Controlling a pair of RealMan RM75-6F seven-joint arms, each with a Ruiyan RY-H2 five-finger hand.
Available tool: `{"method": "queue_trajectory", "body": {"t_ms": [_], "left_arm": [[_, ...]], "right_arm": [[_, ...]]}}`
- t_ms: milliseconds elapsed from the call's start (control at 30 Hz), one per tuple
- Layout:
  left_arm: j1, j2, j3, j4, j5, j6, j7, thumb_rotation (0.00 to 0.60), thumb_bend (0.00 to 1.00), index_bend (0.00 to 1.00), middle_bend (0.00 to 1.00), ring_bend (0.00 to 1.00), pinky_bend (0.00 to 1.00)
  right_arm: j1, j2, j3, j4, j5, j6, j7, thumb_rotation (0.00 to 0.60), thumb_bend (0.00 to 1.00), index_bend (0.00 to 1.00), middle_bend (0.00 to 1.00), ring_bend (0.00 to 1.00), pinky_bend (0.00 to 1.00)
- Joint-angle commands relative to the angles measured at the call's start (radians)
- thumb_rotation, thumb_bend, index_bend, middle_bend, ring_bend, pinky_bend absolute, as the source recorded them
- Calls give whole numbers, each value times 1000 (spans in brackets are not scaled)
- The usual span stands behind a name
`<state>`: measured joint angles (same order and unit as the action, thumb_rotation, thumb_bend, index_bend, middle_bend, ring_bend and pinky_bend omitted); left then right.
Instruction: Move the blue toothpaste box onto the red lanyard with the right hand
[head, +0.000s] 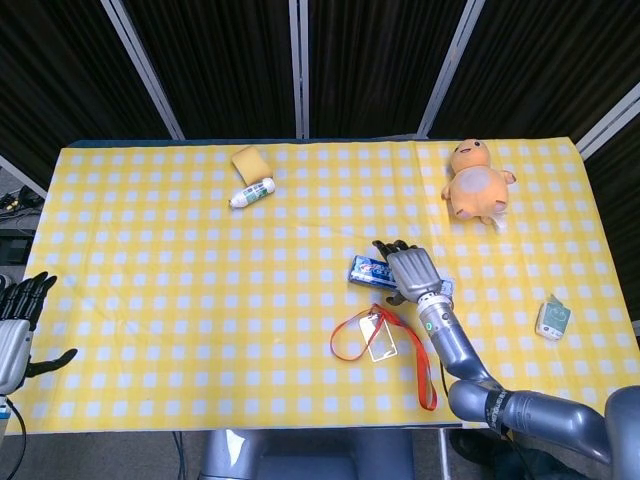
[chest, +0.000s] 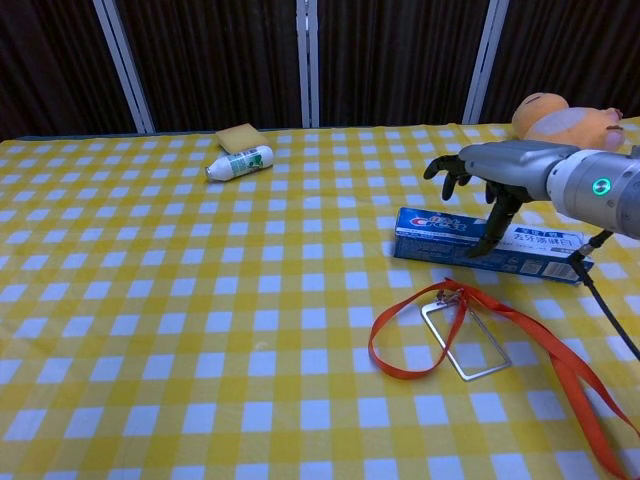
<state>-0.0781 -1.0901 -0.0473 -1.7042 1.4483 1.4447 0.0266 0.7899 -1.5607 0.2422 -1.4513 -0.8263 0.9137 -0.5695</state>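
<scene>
The blue toothpaste box (head: 372, 270) (chest: 440, 231) lies flat right of the table's middle. My right hand (head: 409, 271) (chest: 498, 172) hovers over the middle of the box with its fingers spread and holds nothing. Its thumb points down to the box's near side. Just in front of the box lies the red lanyard (head: 421, 370) (chest: 580, 385), a loop of strap with a clear badge holder (head: 380, 342) (chest: 466, 342). Off the table's left edge, my left hand (head: 15, 335) is open and empty; the chest view does not show it.
An orange plush toy (head: 475, 185) (chest: 565, 120) sits at the back right. A small white bottle (head: 252, 192) (chest: 238, 162) and a yellow sponge (head: 246, 160) (chest: 238, 137) lie at the back left. Near the right edge is a small green box (head: 553, 318).
</scene>
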Motion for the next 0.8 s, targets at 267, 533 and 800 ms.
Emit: {"method": "queue_trajectory", "body": {"t_ms": [267, 533, 800], "left_arm": [[-5, 0, -1, 6, -5, -7, -6, 600, 0, 0, 0, 0, 0], [-9, -1, -2, 7, -13, -15, -8, 600, 0, 0, 0, 0, 0], [-13, -5, -2, 9, -18, -21, -2, 600, 0, 0, 0, 0, 0]], "right_arm": [[27, -68, -7, 82, 41, 15, -19, 600, 0, 209, 298, 231, 412], [28, -96, -27, 142, 22, 24, -12, 600, 65, 322, 401, 316, 497], [23, -104, -30, 163, -16, 38, 17, 600, 246, 383, 462, 379, 560]]}}
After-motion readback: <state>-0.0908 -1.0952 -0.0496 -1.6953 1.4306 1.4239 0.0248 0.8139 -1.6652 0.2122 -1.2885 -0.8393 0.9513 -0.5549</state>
